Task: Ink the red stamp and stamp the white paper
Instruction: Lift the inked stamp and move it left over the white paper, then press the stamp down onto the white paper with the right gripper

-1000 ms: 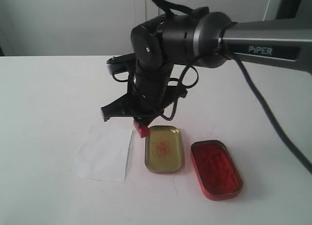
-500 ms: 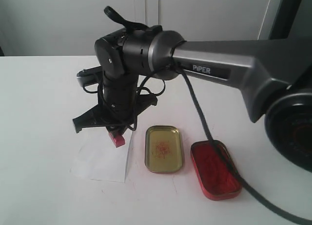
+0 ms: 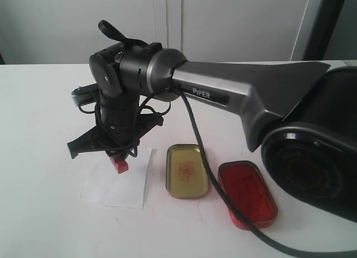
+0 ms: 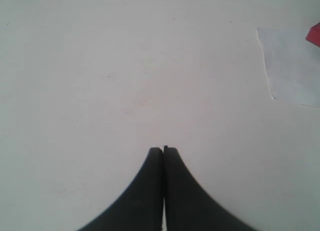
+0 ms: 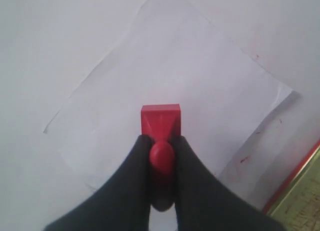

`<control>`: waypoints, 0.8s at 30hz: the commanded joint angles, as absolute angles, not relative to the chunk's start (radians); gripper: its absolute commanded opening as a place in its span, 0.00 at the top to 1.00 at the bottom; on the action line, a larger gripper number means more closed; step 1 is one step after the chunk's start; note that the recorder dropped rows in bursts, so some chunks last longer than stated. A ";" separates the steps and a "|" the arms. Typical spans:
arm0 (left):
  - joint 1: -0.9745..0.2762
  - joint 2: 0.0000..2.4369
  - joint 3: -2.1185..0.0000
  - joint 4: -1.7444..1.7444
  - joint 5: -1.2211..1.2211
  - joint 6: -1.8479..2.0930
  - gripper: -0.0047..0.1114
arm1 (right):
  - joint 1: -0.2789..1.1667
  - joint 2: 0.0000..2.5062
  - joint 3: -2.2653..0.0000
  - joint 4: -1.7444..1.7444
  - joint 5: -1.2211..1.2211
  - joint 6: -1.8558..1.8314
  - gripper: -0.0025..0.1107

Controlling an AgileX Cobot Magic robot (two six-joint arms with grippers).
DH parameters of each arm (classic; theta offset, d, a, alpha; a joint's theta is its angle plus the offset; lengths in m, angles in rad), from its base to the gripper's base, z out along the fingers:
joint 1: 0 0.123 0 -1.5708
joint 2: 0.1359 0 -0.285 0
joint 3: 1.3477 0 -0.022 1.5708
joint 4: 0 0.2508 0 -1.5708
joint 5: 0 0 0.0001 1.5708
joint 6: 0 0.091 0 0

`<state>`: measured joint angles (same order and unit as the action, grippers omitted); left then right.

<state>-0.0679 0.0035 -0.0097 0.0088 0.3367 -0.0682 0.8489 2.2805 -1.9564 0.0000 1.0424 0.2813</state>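
Since my right end effector point(image 5: 160, 141), pinching the small red plastic stamp point(image 5: 160, 117), has swung over the thin white paper sheet point(image 5: 167, 61), I reckon pressing comes next.

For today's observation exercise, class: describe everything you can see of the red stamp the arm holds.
The red stamp looks like smooth red plastic: a thin rounded knob handle above a wider, flat rectangular base. The right gripper clamps the handle between its black fingers, base pointing down. It is over the white paper, inside the sheet's edges; whether the base touches the sheet cannot be told.
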 commanded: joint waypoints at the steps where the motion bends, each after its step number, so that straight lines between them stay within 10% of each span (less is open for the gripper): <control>1: -0.067 0.000 0.000 0.010 0.351 -0.071 0.96 | 0.855 2.291 -1.978 0.000 1.047 0.270 0.98; 24: -0.067 0.000 0.000 0.010 0.351 -0.071 0.96 | 0.857 2.411 -1.981 -0.040 1.058 0.270 0.98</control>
<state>-0.0679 0.0035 -0.0097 0.0088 0.3367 -0.0682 0.8556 2.3597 -1.9842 -0.0313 1.0350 0.2798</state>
